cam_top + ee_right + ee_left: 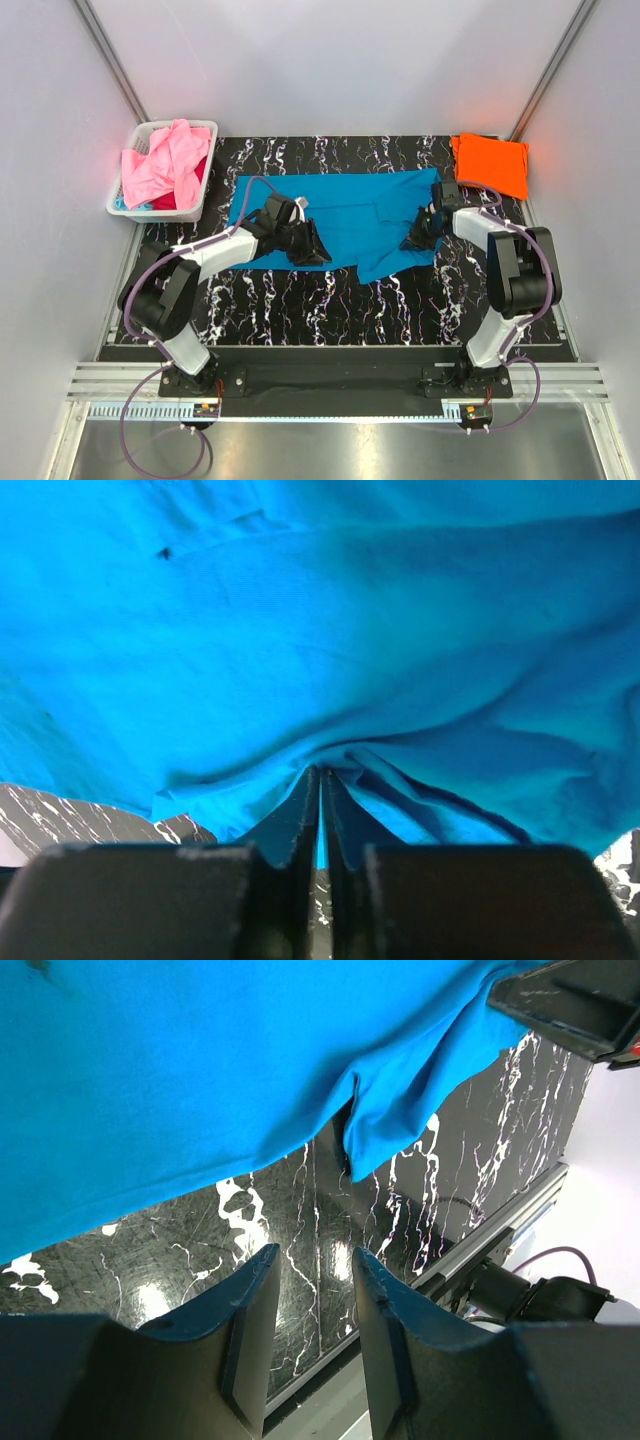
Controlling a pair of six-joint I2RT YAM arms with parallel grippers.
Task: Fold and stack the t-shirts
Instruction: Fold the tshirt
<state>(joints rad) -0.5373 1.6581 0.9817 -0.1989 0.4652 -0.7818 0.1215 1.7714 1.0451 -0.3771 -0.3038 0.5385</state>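
Observation:
A teal-blue t-shirt [335, 212] lies spread across the middle of the black marbled table [300, 300]. My right gripper [418, 236] is at its right side, shut on a pinched fold of the teal cloth [320, 630]; in the right wrist view, cloth bunches round the fingertips [320, 772]. My left gripper [306, 243] hovers at the shirt's near edge, open, with only bare table between its fingers [315, 1260]; the teal shirt [180, 1080] lies just beyond them. An orange t-shirt [490, 163] lies folded at the far right corner. A pink t-shirt [165, 160] and a red one [187, 195] sit in the basket.
A white lattice basket [160, 214] stands at the far left corner of the table. Grey walls close in the left, back and right sides. An aluminium rail [330, 385] runs along the near edge by the arm bases.

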